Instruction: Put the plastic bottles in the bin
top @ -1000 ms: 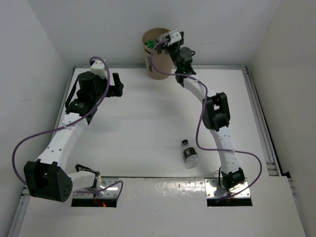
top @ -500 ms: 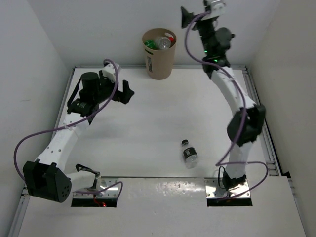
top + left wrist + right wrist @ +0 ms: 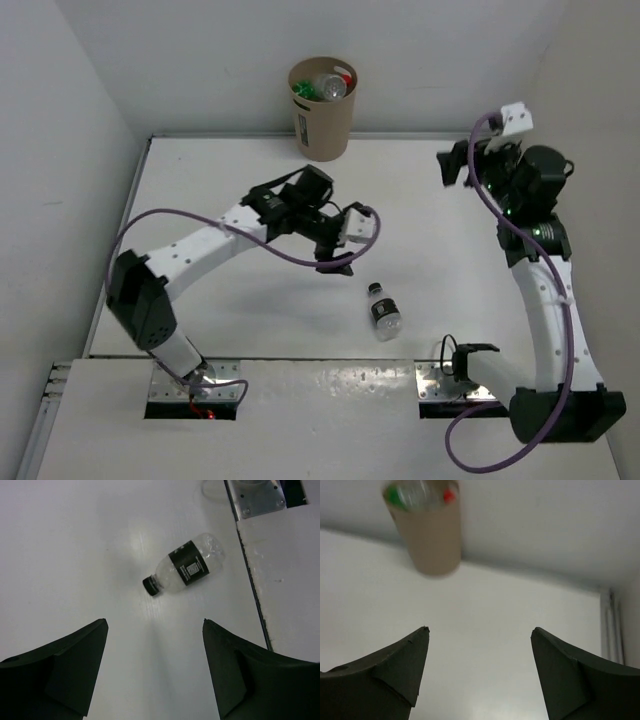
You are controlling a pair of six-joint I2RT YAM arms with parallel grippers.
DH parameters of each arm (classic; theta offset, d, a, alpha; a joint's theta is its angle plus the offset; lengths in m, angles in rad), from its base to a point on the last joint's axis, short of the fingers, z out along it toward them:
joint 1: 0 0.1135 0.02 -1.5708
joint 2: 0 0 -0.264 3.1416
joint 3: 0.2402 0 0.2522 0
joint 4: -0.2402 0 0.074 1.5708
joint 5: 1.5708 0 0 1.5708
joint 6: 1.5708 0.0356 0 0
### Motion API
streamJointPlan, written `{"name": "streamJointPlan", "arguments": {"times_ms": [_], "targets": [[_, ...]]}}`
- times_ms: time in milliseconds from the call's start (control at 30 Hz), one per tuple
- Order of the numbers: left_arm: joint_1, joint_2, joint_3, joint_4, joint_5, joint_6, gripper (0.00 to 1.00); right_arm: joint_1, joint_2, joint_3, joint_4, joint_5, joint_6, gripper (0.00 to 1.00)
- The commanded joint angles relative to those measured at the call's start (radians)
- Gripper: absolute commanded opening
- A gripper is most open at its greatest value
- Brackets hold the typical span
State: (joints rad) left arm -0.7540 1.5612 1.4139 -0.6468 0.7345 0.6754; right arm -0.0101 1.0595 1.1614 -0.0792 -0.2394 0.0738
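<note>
Right hand [image 3: 452, 165] has left bin [image 3: 322, 125] and swung out to right side. It is raised, fingers spread, holding nothing. I count several bottles [image 3: 325, 84] inside bin already.

Left hand [image 3: 155, 630] has crossed from far-left to bench [image 3: 230, 310] centre. It is spread wide, hovering just short of last bottle [image 3: 182, 570].

Last bottle lies on its side, black cap toward left hand, near front seam [image 3: 252, 590] and right arm's base plate [image 3: 256, 500]. I judge one pick left.

Bench between last bottle and bin is bare, right arm well apart.

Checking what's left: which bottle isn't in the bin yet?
The black-capped bottle with a black label, lying on the table; the others sit inside the bin.
</note>
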Motion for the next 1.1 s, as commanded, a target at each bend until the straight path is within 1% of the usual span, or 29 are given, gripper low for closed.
{"name": "streamJointPlan", "arguments": {"times_ms": [0,33,67,100,133,167,200,233,267,300,333,367,400,467,500,600,700,733,833,900,1000,1033,1067], "targets": [[-0.082,0.127,0.12,-0.013,-0.039,-0.125,0.83,-0.047,-0.099,-0.153,-0.352,-0.057,-0.032,0.81],[-0.093,0.169,0.146,0.004,-0.058,-0.228,0.83,-0.06,-0.174,-0.172,-0.426,-0.057,-0.035,0.81],[-0.093,0.251,0.169,0.019,-0.058,-0.407,0.84,-0.065,-0.188,-0.216,-0.445,-0.055,-0.042,0.81],[-0.093,0.293,0.215,0.019,-0.047,-0.503,0.84,-0.071,-0.222,-0.254,-0.462,-0.049,-0.051,0.81],[-0.093,0.334,0.239,0.019,-0.067,-0.596,0.84,-0.076,-0.287,-0.267,-0.499,-0.038,-0.054,0.81],[-0.093,0.368,0.259,0.019,-0.067,-0.664,0.84,-0.076,-0.308,-0.297,-0.505,-0.032,-0.061,0.81],[-0.072,0.403,0.26,0.036,-0.005,-0.754,0.84,-0.077,-0.344,-0.316,-0.517,-0.018,-0.066,0.81],[-0.056,0.404,0.229,0.08,0.023,-0.825,0.84,-0.08,-0.367,-0.328,-0.527,-0.005,-0.065,0.81],[-0.041,0.404,0.2,0.128,0.043,-0.952,0.84,-0.082,-0.381,-0.335,-0.528,0.005,-0.066,0.81],[-0.015,0.413,0.166,0.186,0.08,-0.999,0.83,-0.08,-0.386,-0.338,-0.539,0.021,-0.066,0.81],[-0.002,0.428,0.166,0.202,0.094,-1.042,0.81,-0.082,-0.391,-0.339,-0.545,0.025,-0.063,0.81],[0.007,0.439,0.152,0.214,0.109,-1.082,0.81,-0.08,-0.397,-0.339,-0.548,0.029,-0.1,0.81],[0.016,0.439,0.139,0.234,0.138,-1.141,0.79,-0.08,-0.398,-0.338,-0.551,0.035,-0.098,0.81],[0.027,0.442,0.108,0.284,0.166,-1.175,0.75,-0.085,-0.398,-0.351,-0.544,0.032,-0.098,0.81],[0.027,0.432,0.093,0.33,0.166,-1.144,0.74,-0.082,-0.4,-0.359,-0.541,0.029,-0.101,0.81],[0.027,0.392,0.047,0.352,0.105,-1.108,0.74,-0.083,-0.392,-0.374,-0.53,0.028,-0.092,0.81],[0.018,0.382,0.046,0.32,0.004,-1.136,0.69,-0.082,-0.394,-0.385,-0.524,0.017,-0.086,0.81],[0.009,0.382,0.046,0.309,-0.048,-1.145,0.69,-0.082,-0.389,-0.391,-0.519,0.014,-0.083,0.81],[0.008,0.363,0.025,0.325,-0.076,-1.156,0.69,-0.083,-0.386,-0.394,-0.514,0.018,-0.085,0.81],[-0.001,0.343,-0.007,0.358,-0.076,-1.156,0.69,-0.083,-0.385,-0.393,-0.518,0.023,-0.085,0.81],[-0.01,0.317,-0.038,0.429,-0.046,-1.105,0.71,-0.082,-0.389,-0.397,-0.522,0.029,-0.092,0.81],[-0.01,0.316,-0.052,0.446,-0.02,-1.073,0.72,-0.082,-0.391,-0.397,-0.524,0.032,-0.095,0.81],[-0.01,0.3,-0.061,0.481,0.056,-0.966,0.75,-0.082,-0.394,-0.401,-0.522,0.031,-0.095,0.81]]}}
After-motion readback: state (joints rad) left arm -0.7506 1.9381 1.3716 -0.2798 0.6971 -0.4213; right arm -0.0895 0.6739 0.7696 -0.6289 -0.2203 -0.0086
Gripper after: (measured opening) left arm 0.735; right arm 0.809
